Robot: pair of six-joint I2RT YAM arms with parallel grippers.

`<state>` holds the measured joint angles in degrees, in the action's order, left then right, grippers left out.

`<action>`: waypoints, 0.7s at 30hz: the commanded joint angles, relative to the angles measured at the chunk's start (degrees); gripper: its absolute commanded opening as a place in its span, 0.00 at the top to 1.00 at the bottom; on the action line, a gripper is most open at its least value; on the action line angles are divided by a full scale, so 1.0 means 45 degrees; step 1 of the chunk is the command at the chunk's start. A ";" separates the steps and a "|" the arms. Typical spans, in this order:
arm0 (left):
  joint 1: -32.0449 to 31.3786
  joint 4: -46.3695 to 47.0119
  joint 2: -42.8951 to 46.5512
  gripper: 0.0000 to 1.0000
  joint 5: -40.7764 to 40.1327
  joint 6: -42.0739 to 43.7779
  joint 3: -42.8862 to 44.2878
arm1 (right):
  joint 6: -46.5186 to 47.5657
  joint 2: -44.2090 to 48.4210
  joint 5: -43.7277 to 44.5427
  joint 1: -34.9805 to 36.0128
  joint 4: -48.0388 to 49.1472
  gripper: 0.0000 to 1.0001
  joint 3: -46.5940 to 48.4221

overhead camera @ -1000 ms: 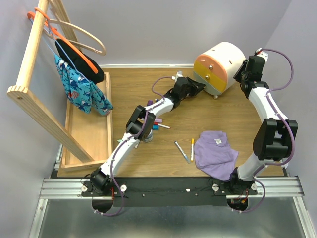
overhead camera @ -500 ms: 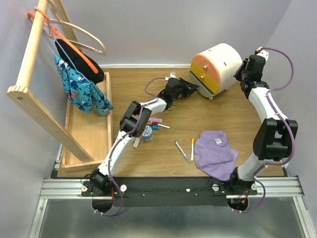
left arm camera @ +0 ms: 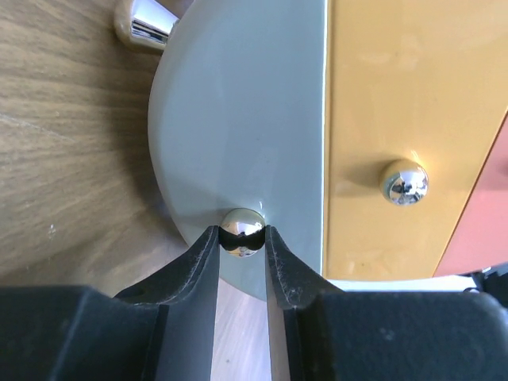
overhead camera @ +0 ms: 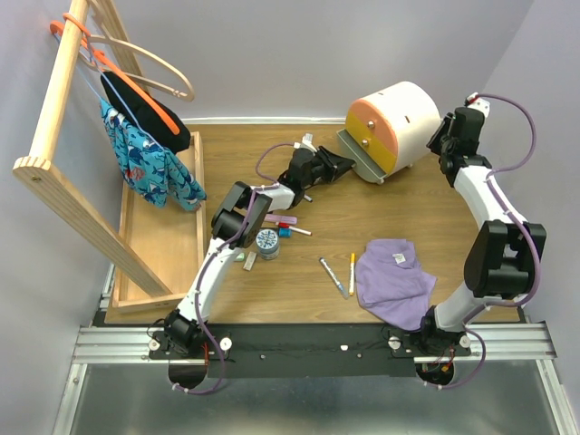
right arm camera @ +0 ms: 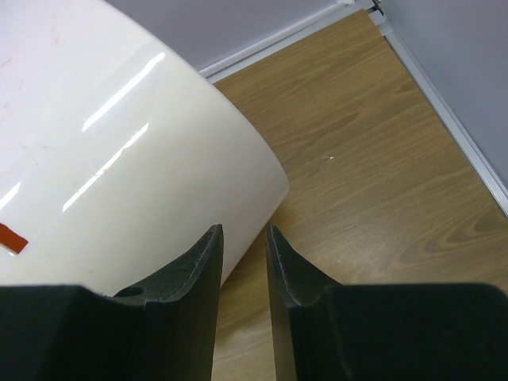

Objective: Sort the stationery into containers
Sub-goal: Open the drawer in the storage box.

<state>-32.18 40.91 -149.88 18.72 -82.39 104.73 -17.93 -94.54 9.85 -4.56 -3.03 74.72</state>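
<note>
The left gripper (left arm camera: pixel 240 232) is closed on the knob (left arm camera: pixel 242 222) of a pale grey drawer (left arm camera: pixel 238 119), with one finger on each side of the shiny ball and touching it. This grey drawer is the lowest one of the cream drawer unit (overhead camera: pixel 405 111), and in the top view its front stands out from the unit toward the left arm. Just beside it, on the same face, is the yellow drawer (left arm camera: pixel 373 111) with its own knob, and next to that the orange drawer (left arm camera: pixel 480 222); both are flush with the unit. The right gripper (right arm camera: pixel 244 232) is at the other, rear side of the unit, with the fingers a small way apart and nothing between them; the cream wall is just beside one finger, but I cannot tell if it touches. The stationery lies on the worktop (overhead camera: pixel 417 208), well apart from both grippers: the blue-patterned jar (overhead camera: pixel 267 242) and the pink bar (overhead camera: pixel 285 219) near the elbow of the left arm, a white pen (overhead camera: pixel 333 276) and a yellow pen (overhead camera: pixel 352 272) just beside the purple cloth (overhead camera: pixel 391 272).
</note>
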 commanded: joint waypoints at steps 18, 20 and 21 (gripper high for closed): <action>0.0667 0.2665 0.1686 0.80 0.1601 0.0886 -0.2196 | 0.0040 0.0775 -0.0215 0.0036 0.0321 0.64 -0.0588; 0.0765 0.2901 0.1784 0.81 0.1777 0.0887 -0.2373 | 0.0021 0.0755 -0.0235 0.0036 0.0321 0.64 -0.0608; 0.0785 0.3076 0.1803 0.82 0.1816 0.0868 -0.2529 | 0.0020 0.0736 -0.0274 0.0036 0.0321 0.64 -0.0608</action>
<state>-29.43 47.64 -145.97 23.68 -79.90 95.48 -17.96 -92.97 9.37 -4.56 -2.63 72.66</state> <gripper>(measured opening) 0.327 0.360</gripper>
